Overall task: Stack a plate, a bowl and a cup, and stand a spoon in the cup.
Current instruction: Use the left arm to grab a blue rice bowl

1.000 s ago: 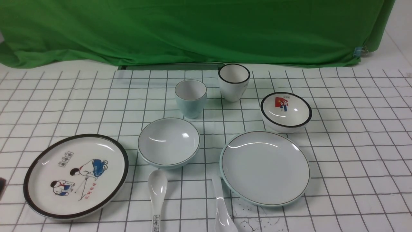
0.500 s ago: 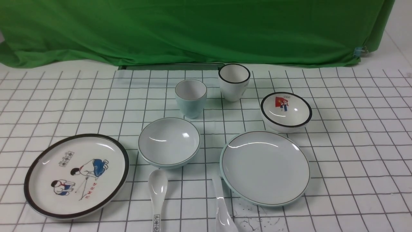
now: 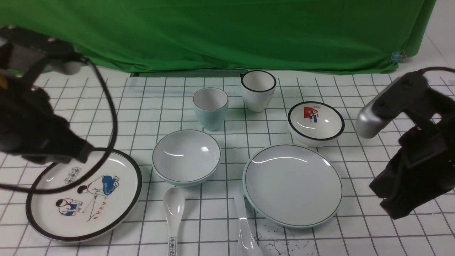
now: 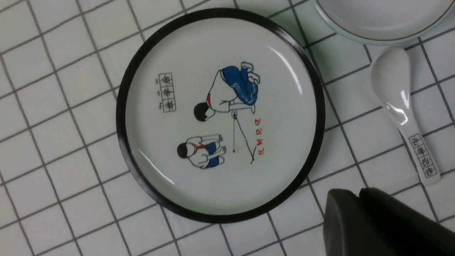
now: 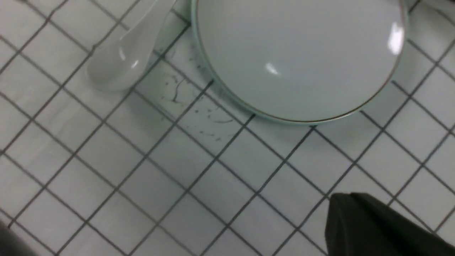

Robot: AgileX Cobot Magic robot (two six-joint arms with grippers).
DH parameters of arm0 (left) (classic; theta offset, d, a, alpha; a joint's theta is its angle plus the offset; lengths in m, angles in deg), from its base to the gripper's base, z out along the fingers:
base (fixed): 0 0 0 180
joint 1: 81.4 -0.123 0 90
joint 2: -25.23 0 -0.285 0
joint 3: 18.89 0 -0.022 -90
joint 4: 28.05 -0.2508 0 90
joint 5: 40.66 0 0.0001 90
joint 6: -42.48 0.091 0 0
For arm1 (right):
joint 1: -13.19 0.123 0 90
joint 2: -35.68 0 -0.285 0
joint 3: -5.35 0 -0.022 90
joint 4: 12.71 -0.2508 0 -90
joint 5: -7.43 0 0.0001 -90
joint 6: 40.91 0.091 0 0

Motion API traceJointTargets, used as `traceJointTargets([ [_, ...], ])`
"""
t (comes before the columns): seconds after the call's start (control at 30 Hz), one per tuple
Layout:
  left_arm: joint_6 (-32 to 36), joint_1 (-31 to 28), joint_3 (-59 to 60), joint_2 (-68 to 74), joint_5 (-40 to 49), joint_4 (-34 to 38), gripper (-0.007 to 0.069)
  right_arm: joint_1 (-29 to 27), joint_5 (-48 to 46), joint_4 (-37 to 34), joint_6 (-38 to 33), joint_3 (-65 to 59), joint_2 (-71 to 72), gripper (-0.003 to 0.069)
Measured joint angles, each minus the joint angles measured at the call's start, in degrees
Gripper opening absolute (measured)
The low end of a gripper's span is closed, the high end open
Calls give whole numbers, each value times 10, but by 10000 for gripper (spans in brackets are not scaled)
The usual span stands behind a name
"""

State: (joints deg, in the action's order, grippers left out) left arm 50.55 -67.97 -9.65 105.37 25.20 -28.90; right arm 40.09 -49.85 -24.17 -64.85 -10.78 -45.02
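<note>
The pale blue-green plate [image 3: 293, 185] lies right of centre, and the matching bowl [image 3: 186, 156] sits to its left. Behind the bowl stands the pale blue-green cup [image 3: 210, 106]. The plain white spoon [image 3: 245, 231] lies at the plate's near-left edge, partly cut off by the frame. My left gripper [image 4: 355, 193] is shut and empty. It hangs beside the cartoon plate, and the left arm [image 3: 42, 135] is over that plate's far-left side. My right gripper [image 5: 346, 197] is shut and empty, over bare cloth. The right arm [image 3: 416, 167] is to the right of the plate [image 5: 298, 53].
A black-rimmed cartoon plate [image 3: 83, 193] lies at near left, with a lettered spoon [image 3: 173, 213] beside it. A black-rimmed white cup [image 3: 258, 89] stands behind, and a small bowl with a red picture [image 3: 315, 122] is at the right. Green cloth [image 3: 213, 35] closes the back.
Both arms have come into the front view, the left over the cartoon plate and the right beside the pale plate. None of the tableware has moved.
</note>
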Motion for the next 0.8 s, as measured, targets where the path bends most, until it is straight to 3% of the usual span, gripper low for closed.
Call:
traceJointTargets([
  [0.23,3,3,-100,109,-18,12,2,8,-30,9,-10,53,-64,11],
  [0.8,25,16,-382,387,-23,101,260,9,-13,33,-13,122,-116,10],
])
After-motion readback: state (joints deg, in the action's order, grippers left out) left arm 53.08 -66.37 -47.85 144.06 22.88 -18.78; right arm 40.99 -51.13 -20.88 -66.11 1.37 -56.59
